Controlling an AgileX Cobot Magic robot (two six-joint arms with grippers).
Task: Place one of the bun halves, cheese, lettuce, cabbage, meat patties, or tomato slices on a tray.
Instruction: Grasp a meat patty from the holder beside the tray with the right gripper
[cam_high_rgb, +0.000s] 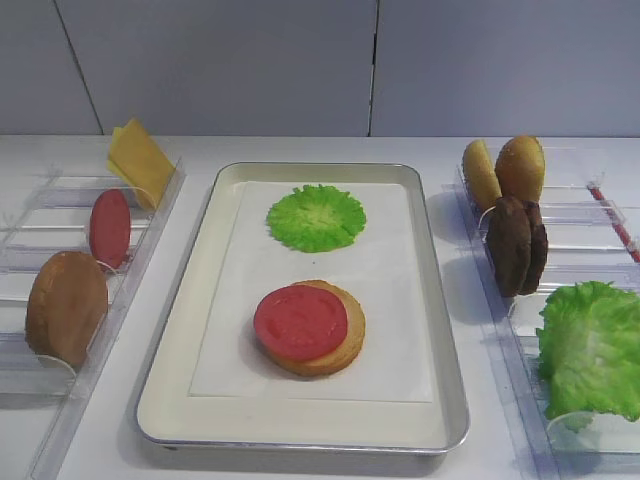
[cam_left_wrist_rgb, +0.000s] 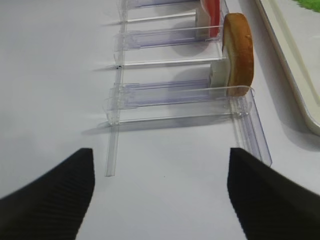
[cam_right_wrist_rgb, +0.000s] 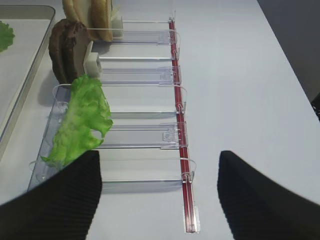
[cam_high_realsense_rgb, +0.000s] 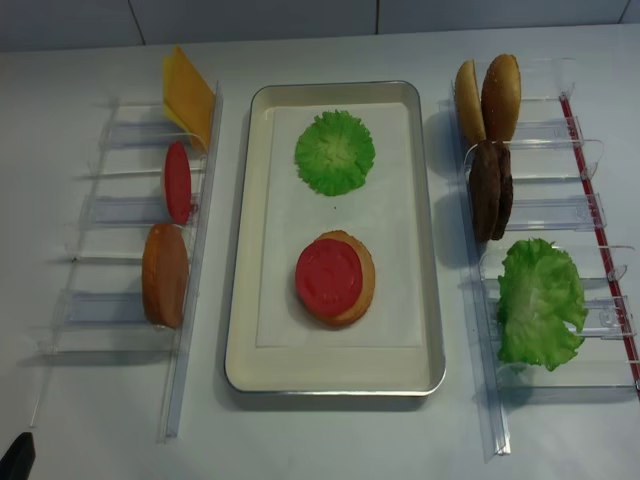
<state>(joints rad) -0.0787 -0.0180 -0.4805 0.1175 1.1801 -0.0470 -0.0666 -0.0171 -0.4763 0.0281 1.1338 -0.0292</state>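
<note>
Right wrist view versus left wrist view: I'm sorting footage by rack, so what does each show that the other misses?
Only the right wrist view shows the lettuce leaf, the meat patties, two bun halves and the red-edged rack. Only the left wrist view shows a single bun half and a tomato slice behind it. Both show clear racks, white table, a tray edge and open dark fingers.

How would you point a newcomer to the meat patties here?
Start at the silver tray in the middle and look to the clear plastic rack on its right. The meat patties stand on edge there, between the bun halves behind and the lettuce leaf in front. They alone are dark brown and grainy.
</note>
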